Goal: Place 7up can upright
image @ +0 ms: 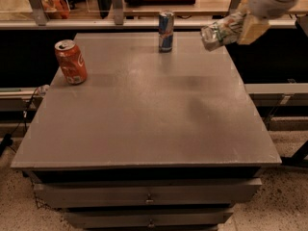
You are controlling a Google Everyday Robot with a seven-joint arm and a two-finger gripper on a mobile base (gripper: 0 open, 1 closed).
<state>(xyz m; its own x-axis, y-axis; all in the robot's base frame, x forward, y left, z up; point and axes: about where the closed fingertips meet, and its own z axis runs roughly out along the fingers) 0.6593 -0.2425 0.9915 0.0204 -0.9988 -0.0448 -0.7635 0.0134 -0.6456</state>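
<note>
The 7up can (222, 31), silvery-white with green lettering and dented, is held lying sideways in the air above the table's far right edge. My gripper (240, 28) is shut on the 7up can's right end, with a tan finger (252, 29) on it. The arm comes in from the top right. The can's open end points left.
A grey table (144, 114) with drawers below fills the middle. An orange-red soda can (70, 61) stands at the far left. A slim blue-and-silver can (166, 31) stands at the far middle. A rail and shelf run behind the table.
</note>
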